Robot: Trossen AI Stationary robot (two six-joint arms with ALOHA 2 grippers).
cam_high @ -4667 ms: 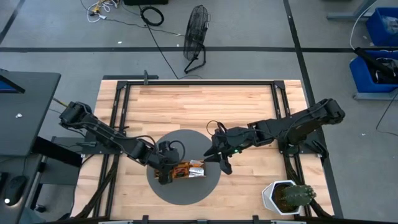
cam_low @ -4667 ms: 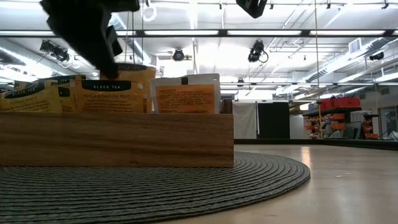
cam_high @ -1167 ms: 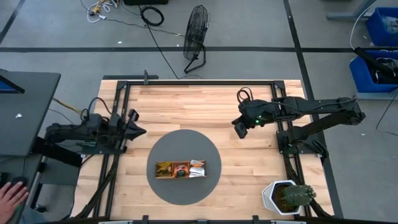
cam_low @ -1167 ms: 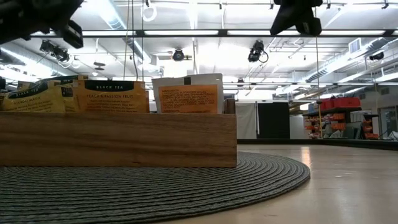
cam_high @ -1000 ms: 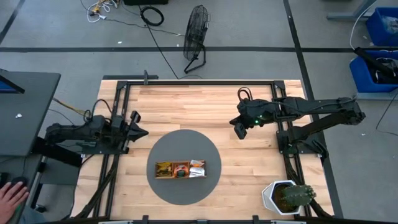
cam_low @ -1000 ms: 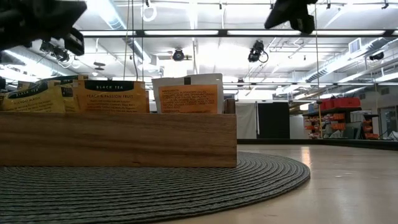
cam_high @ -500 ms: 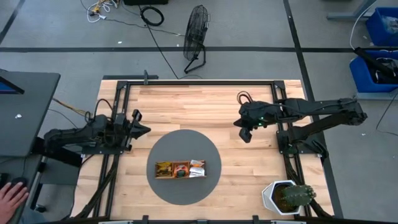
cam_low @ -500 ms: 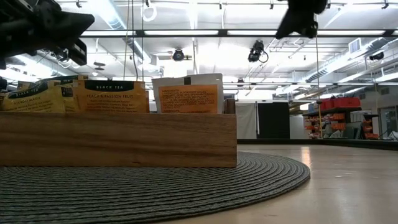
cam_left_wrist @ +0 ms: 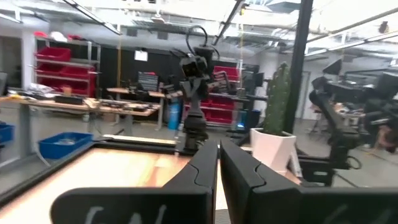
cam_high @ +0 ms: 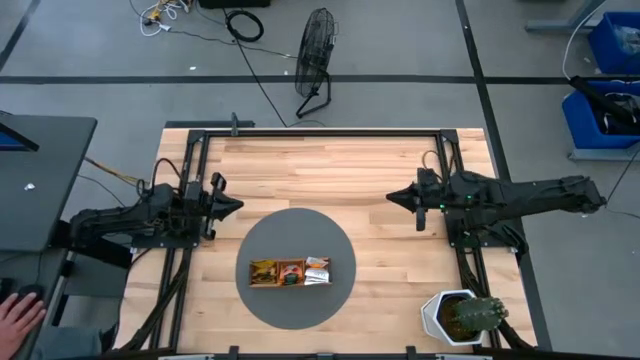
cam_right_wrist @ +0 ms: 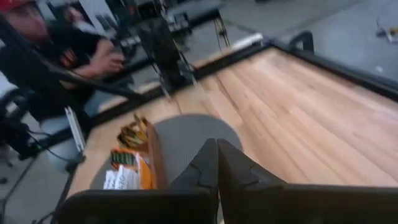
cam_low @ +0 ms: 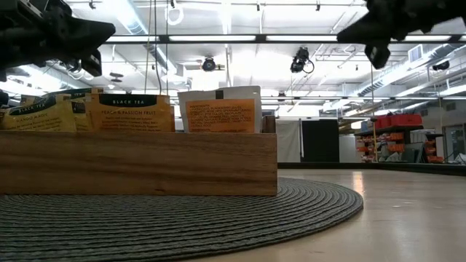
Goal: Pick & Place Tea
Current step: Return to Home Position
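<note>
Seen from above, a pale wooden table [cam_high: 320, 165] filled the middle of the scene. Two dark arms were held well above the table and folded at its left and right edges, well apart from each other and from the work in the middle.

The left gripper [cam_high: 234, 208] pointed inward from the left edge. Its wrist camera showed the fingers pressed together with nothing between them. The right gripper [cam_high: 392, 198] pointed inward from the right edge, and it too was closed and held nothing.

A round grey woven mat [cam_high: 300, 230] sat towards the near side of the table, between the arms. On it lay a long wooden tray [cam_low: 138, 164] with three compartments in a row.

All the tea [cam_low: 218, 113] in view stood upright inside that tray. Yellow sachets were in the left compartment, orange ones in the middle and white-and-orange ones on the right. No loose sachet showed on the mat or on the bare wood.

A white pot holding a cactus [cam_high: 460, 317] stood at the near right corner.

The sorting looked finished, since every visible sachet was stowed. All that seemed to remain was for the arms to settle at rest.
</note>
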